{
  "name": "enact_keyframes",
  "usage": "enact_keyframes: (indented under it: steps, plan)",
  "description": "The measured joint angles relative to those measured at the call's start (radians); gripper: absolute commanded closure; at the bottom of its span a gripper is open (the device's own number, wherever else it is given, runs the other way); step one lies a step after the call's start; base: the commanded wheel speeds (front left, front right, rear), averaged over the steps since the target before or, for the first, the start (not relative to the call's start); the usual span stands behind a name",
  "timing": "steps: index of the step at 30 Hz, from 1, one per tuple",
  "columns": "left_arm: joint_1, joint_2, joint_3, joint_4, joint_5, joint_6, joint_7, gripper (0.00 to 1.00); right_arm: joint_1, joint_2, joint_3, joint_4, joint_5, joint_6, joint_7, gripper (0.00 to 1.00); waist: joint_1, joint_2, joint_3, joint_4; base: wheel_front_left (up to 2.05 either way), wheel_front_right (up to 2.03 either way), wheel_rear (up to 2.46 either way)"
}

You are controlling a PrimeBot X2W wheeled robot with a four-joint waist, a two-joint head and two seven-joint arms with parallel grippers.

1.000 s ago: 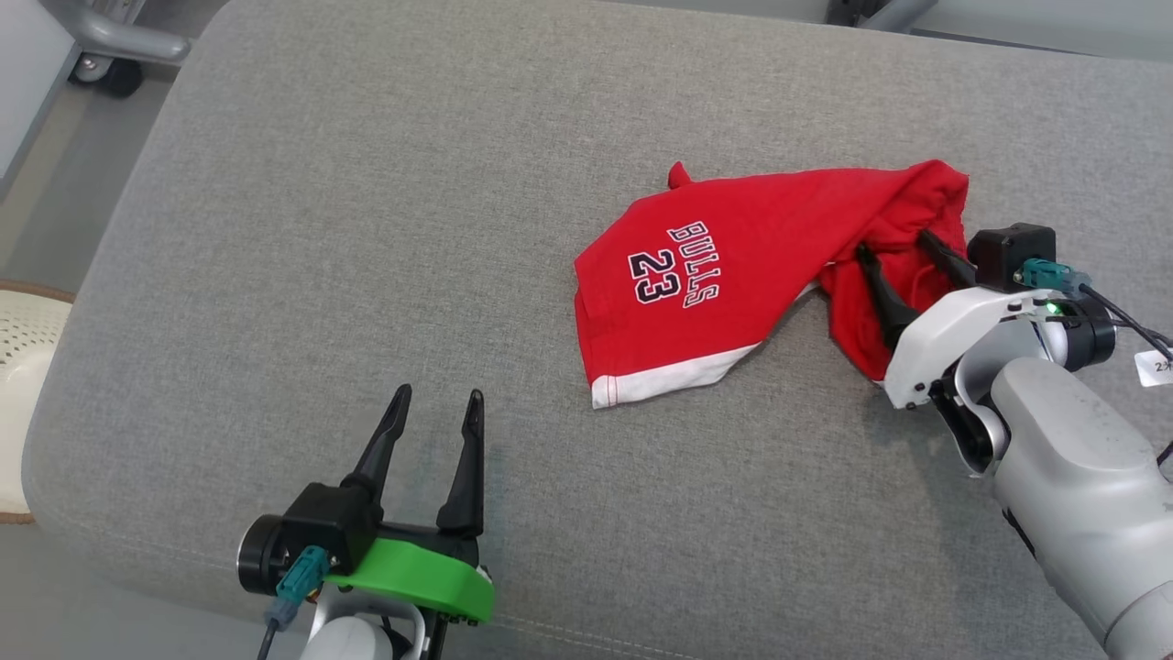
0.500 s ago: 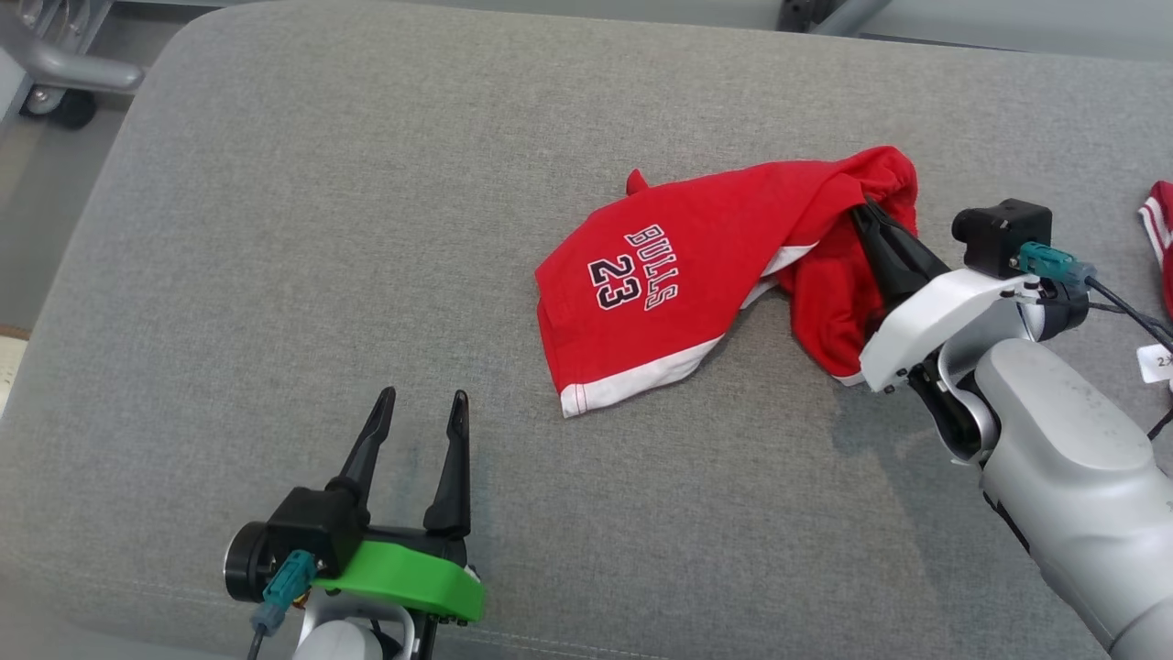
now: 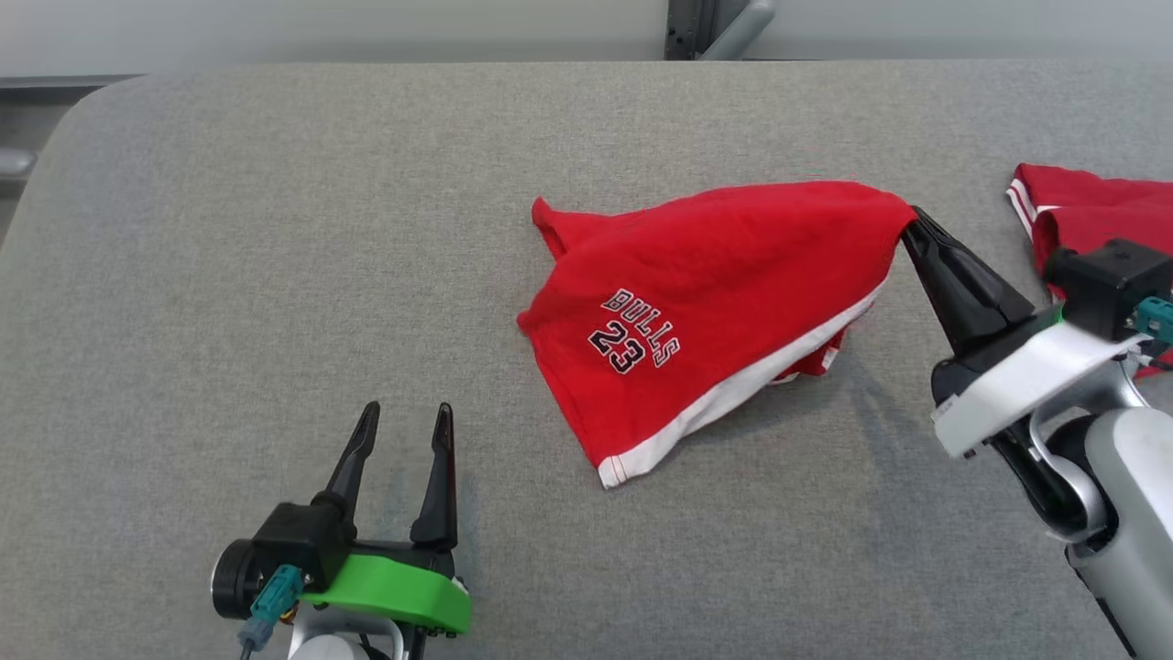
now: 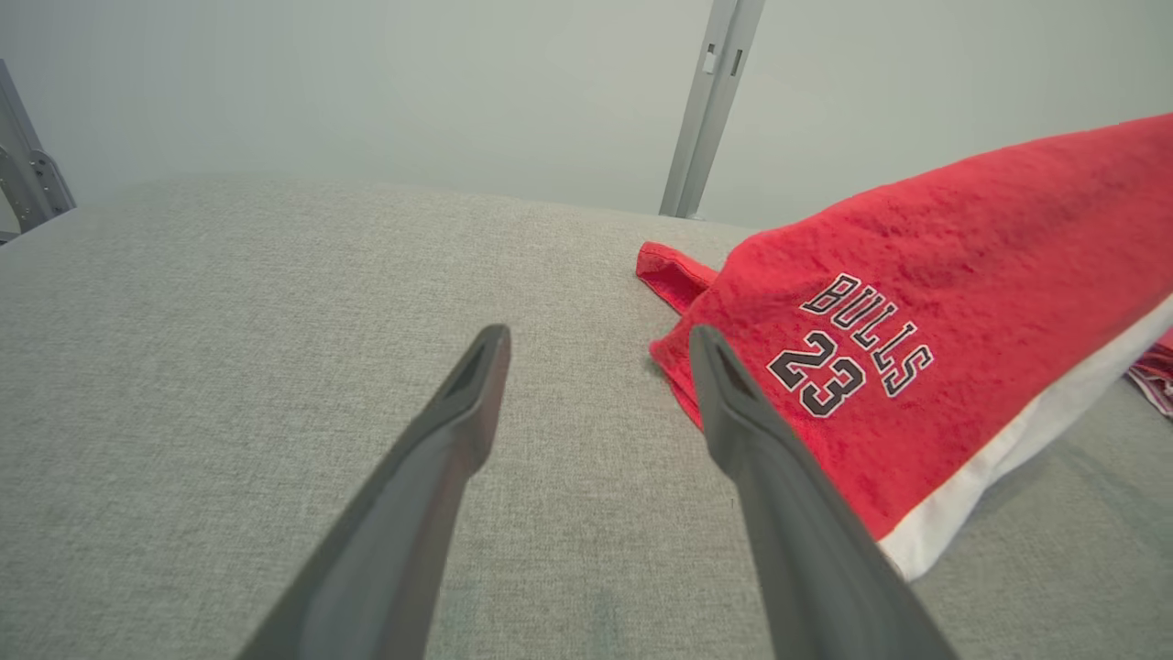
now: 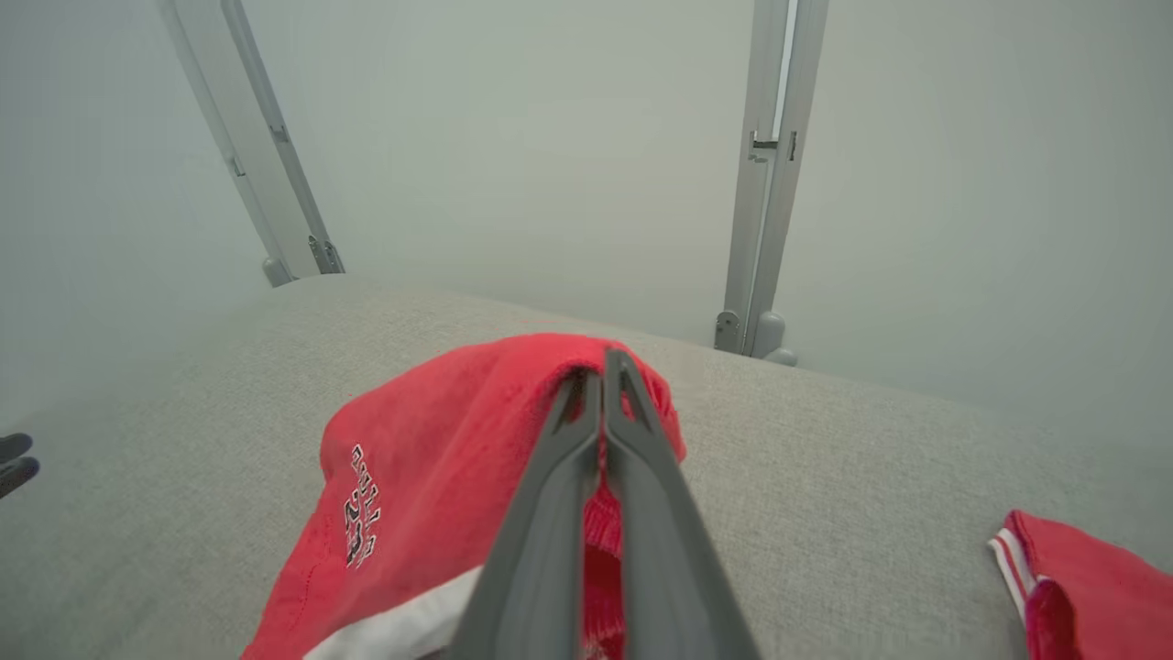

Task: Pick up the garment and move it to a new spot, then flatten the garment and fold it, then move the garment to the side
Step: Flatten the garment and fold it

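Head view: the right gripper [image 3: 912, 220] is clenched on one corner of the red garment [image 3: 715, 302] and holds that corner raised above the grey cushion [image 3: 275, 229]. The white-hemmed edge lies mid-cushion. The left gripper [image 3: 406, 417] sits near the front edge, jaws released, well apart from the fabric. A second red cloth [image 3: 1090, 206] lies far right.

Left wrist view: the left gripper [image 4: 596, 344] is spread wide and holds nothing, with the garment's BULLS 23 print [image 4: 852, 353] just beyond one finger.

Right wrist view: the right gripper [image 5: 600, 362] has its fingers pressed together, red fabric pinched at the tips, and the garment [image 5: 440, 440] drapes down to the cushion.
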Motion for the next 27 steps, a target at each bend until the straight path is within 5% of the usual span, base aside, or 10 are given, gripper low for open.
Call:
enact_keyframes:
  steps: [7, 21, 23, 24, 27]
  plan:
    - [-0.002, 0.000, -0.016, 0.005, -0.002, -0.005, 0.000, 0.00, 0.101, 0.039, -0.037, -0.057, -0.055, 0.000, 0.157, 1.00, 0.0000, 0.0000, -0.010, -0.002, 0.00, 0.00, 0.00]
    - [-0.004, 0.000, -0.046, 0.019, 0.000, -0.014, 0.000, 0.00, 0.019, 0.099, 0.042, 0.385, -0.173, 0.000, 0.025, 1.00, 0.0000, 0.0000, -0.014, 0.042, 0.00, 0.00, 0.00]
    - [-0.003, 0.000, -0.054, 0.021, 0.002, -0.015, 0.000, 0.00, 0.006, 0.113, 0.054, 0.424, -0.174, 0.000, -0.003, 0.51, 0.0000, 0.0000, -0.018, 0.040, 0.00, 0.00, 0.00]
    - [-0.001, 0.000, -0.060, 0.023, 0.003, -0.019, 0.000, 0.00, 0.001, 0.119, 0.059, 0.436, -0.174, 0.000, -0.017, 0.00, 0.0000, 0.0000, -0.020, 0.037, 0.00, 0.00, 0.00]
    - [0.004, 0.000, -0.083, 0.028, 0.004, -0.024, 0.000, 0.00, -0.005, 0.128, 0.063, 0.460, -0.171, 0.000, -0.058, 0.00, 0.0000, 0.0000, -0.025, 0.025, 0.00, 0.00, 0.00]
